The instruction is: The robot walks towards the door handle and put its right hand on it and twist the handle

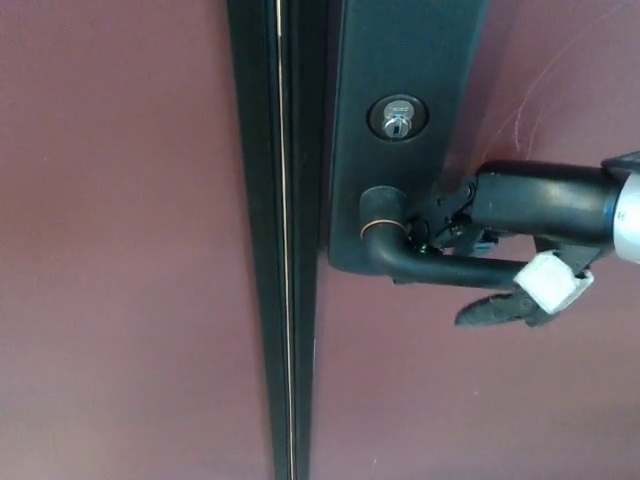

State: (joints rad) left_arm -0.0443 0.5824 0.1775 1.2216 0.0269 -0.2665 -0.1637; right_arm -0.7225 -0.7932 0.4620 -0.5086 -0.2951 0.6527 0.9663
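Note:
The black lever door handle (445,268) sticks out to the right from a round hub with a copper ring (382,215) on a dark backplate (400,50). My right hand (530,205) comes in from the right and lies over the lever. Its fingers (450,222) press near the hub above the bar. The thumb (495,312), with a white taped pad, reaches under it. The lever runs between them and slopes slightly down to the right. My left hand does not show.
A silver keyhole cylinder (398,117) sits on the backplate above the hub. A black vertical door seam with a thin brass line (283,240) runs down the middle. Maroon door panels (120,250) fill both sides.

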